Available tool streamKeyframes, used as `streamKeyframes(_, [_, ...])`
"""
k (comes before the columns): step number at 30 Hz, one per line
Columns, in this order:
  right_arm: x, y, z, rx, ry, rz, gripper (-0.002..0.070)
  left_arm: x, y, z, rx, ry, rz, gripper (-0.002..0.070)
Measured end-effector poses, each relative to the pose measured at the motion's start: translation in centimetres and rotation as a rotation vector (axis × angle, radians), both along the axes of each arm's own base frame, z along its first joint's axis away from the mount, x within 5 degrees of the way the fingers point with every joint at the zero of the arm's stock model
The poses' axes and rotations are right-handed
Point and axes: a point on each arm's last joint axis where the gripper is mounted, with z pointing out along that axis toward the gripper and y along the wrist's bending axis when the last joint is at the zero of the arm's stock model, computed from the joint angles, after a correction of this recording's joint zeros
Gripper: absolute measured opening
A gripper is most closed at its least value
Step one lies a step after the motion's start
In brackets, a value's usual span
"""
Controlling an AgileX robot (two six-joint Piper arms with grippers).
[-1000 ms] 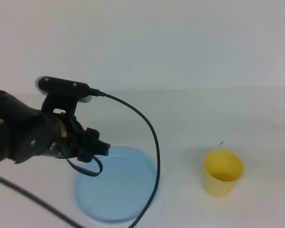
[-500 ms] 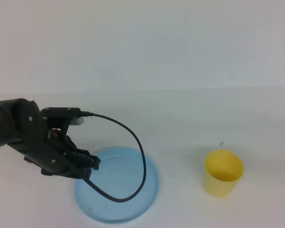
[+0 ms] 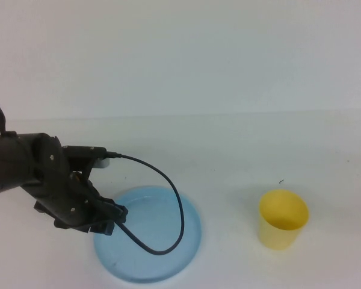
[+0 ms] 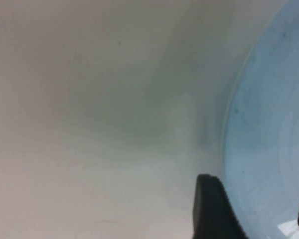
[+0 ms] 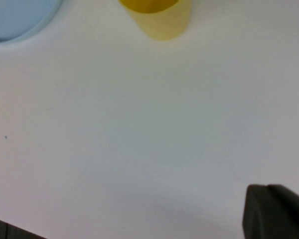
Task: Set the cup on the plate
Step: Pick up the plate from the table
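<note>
The yellow cup stands upright on the white table at the right, apart from the light blue plate near the front centre. My left gripper hangs low over the plate's left edge. In the left wrist view its jaws stand open, with only the plate's surface showing between them. The right arm is outside the high view. In the right wrist view the right gripper is shut and empty over bare table, with the cup and a sliver of the plate farther off.
A black cable from the left wrist loops over the plate's middle. A pale wall runs behind the white table. A small dark speck lies behind the cup.
My left arm has dropped and pulled back toward the front left, so its gripper now sits lower at the plate's left edge. The cup and plate have not moved.
</note>
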Motion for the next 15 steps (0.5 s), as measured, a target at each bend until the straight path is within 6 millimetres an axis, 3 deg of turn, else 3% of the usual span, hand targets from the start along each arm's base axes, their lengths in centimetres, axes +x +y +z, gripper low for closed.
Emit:
streamKeyframes(8, [0.0,0.2,0.1,0.028,0.002,0.003,0.0,0.4,-0.1,-1.1,0.01,0.025,-0.001,0.0333])
streamKeyframes(15, [0.0,0.3,0.1,0.031,0.002,0.003,0.0,0.5,-0.1,-2.2,0.017,0.054,0.005,0.0201])
